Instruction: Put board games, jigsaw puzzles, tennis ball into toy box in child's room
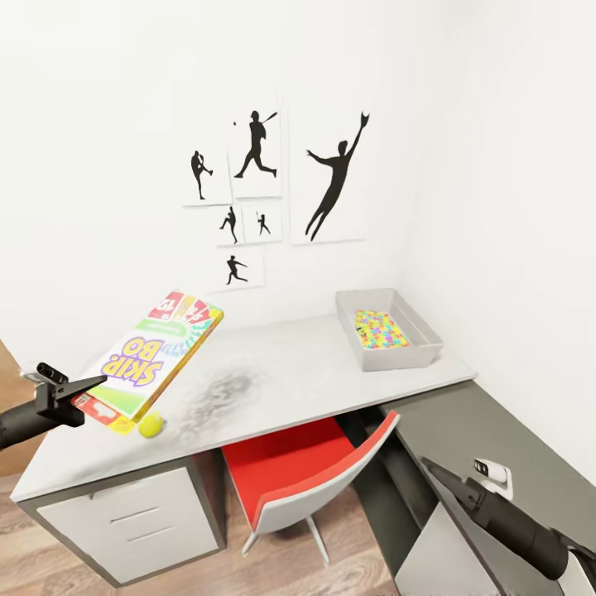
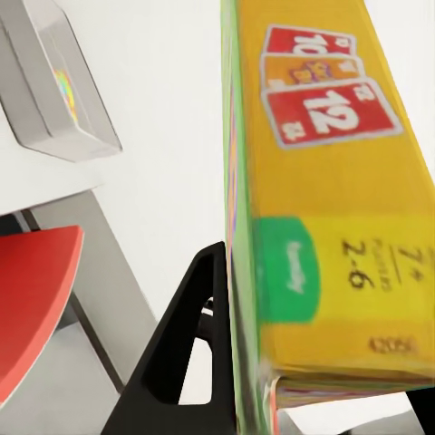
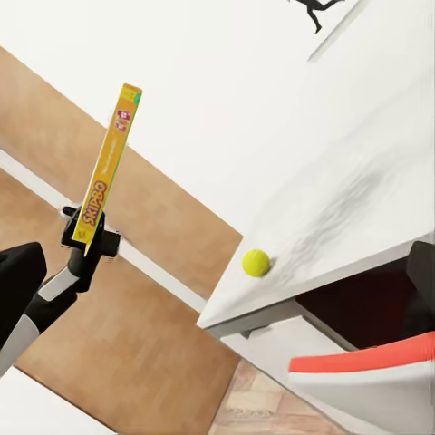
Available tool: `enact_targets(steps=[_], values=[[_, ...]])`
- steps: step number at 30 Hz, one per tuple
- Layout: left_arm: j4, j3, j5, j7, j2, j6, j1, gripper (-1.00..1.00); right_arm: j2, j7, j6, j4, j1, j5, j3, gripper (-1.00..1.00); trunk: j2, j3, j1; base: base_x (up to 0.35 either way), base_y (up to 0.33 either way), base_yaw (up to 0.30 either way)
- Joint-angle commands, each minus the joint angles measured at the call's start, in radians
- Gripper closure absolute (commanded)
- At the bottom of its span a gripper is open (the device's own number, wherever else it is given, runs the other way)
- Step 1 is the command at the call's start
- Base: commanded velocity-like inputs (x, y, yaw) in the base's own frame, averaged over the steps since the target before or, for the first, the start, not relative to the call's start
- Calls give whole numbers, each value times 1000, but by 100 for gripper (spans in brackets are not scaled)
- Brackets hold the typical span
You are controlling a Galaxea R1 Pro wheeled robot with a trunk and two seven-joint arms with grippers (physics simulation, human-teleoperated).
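Closest to you in the left wrist view is the Skip-Bo board game (image 2: 331,208), its yellow edge with the red number cards running right along the camera, and your left gripper (image 1: 89,393) is clamped on its lower end, one dark finger (image 2: 186,353) pressed flat against the green side. In the head view you carry that box tilted in the air over the left end of the table (image 1: 273,381), its far corner higher than the held one. From the right wrist view it stands nearly edge-on above your left arm, clear of the desk top.

The tennis ball (image 1: 151,425) lies on the table near its front left edge, just below the held box and apart from it. The toy box (image 1: 386,327) sits at the far right end of the table, close to the wall corner, with a jigsaw puzzle (image 1: 380,329) lying flat on its floor.

Your right gripper (image 1: 443,478) hangs low at the right, beside the dark cabinet (image 1: 463,430), holding nothing; you cannot tell from these views how far its jaws are apart. A red chair (image 1: 310,472) is pushed partly under the desk, next to the white drawer unit (image 1: 136,521). Black sports silhouettes (image 1: 265,186) hang on the wall above.
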State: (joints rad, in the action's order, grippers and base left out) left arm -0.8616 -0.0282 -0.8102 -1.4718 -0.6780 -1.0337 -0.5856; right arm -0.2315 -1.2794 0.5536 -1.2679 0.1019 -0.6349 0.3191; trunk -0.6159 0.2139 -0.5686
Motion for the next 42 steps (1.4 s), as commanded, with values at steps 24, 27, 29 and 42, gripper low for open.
enact_targets(steps=[24,27,29,42], values=[[-2,-1,-5,13,39,-4,0,100,-3,-6,11,-5,1,-6,16,-100,167,-98,92,0,0,-230],[-2,-2,-3,19,46,-3,0,100,-3,-27,11,-4,1,-5,46,-100,188,-110,103,0,0,-230],[-2,-2,-2,21,51,-2,0,100,-3,-50,11,-1,1,-5,67,-100,202,-118,111,0,0,-230],[-1,-10,-9,75,94,19,-2,100,-8,-76,15,2,1,-7,140,-100,216,-138,119,0,0,-230]])
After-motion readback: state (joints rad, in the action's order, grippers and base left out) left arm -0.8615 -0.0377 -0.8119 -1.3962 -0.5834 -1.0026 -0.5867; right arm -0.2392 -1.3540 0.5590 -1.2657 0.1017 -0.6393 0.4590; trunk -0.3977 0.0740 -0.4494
